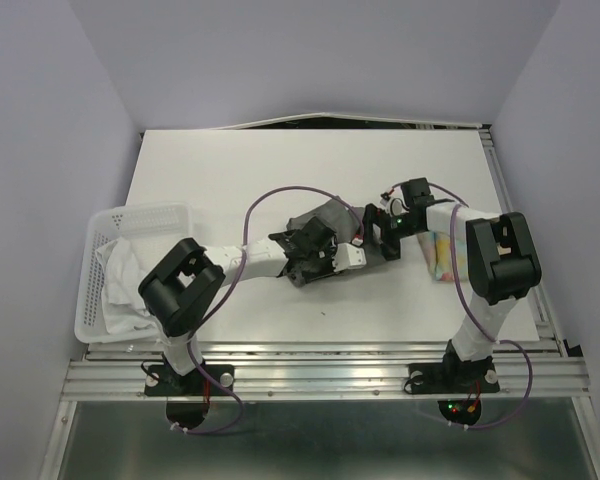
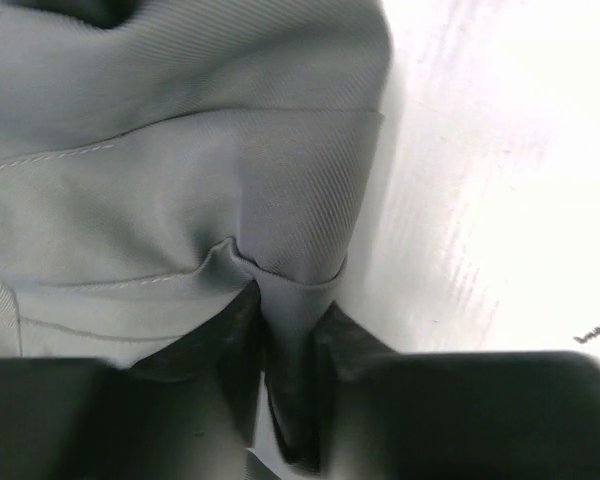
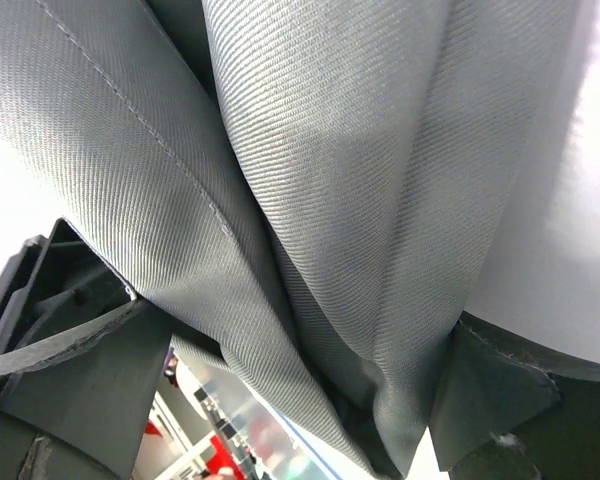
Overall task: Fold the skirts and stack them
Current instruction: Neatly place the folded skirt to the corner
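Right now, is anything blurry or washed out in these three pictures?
Top view: even, soft light, only faint shadows. Left wrist view: the table is blown out white by glare; the grey skirt is slightly soft, the near fingers blurred. Right wrist view: the skirt's weave is crisp, the lower background blurred.

Black joints [image 1: 183,287], white-wrapped links [image 1: 252,261], purple cables [image 1: 292,189]
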Controlling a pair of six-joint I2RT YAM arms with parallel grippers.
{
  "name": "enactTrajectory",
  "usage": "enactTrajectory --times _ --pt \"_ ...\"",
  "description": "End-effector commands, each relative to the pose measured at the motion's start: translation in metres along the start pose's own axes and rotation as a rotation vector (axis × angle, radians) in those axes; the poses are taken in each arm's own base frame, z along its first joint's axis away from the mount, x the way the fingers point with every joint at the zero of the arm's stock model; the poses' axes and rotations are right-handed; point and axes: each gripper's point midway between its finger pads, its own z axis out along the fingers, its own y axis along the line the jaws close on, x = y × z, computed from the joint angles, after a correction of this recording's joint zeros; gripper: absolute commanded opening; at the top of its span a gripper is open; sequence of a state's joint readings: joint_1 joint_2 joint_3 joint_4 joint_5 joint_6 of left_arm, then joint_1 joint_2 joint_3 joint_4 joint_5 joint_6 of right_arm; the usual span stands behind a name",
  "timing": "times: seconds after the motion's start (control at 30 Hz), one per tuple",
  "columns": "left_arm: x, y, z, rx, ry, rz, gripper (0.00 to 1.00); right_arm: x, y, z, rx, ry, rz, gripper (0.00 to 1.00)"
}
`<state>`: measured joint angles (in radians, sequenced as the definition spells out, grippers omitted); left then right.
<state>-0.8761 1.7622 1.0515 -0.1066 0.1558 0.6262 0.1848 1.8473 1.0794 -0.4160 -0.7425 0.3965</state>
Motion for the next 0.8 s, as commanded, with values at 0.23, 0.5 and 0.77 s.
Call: enactTrajectory --times 0.23,0.5,0.77 --pt "-0.003 -0.011 -0.008 0.124 -0.032 -0.021 0.45 -0.022 0.001 0.004 -0.010 -0.123 -0.059 0.95" --pt "-0.044 0.036 -0.072 -0.004 -0.243 -0.385 0.76 -0.024 0.005 0.008 -0.055 -0.135 -0.073 0.16" --pt "-0.019 0.021 -0.122 -0.005 -0.303 -0.936 0.99 -0.039 0.005 -0.004 0.027 -0.204 -0.105 0.01"
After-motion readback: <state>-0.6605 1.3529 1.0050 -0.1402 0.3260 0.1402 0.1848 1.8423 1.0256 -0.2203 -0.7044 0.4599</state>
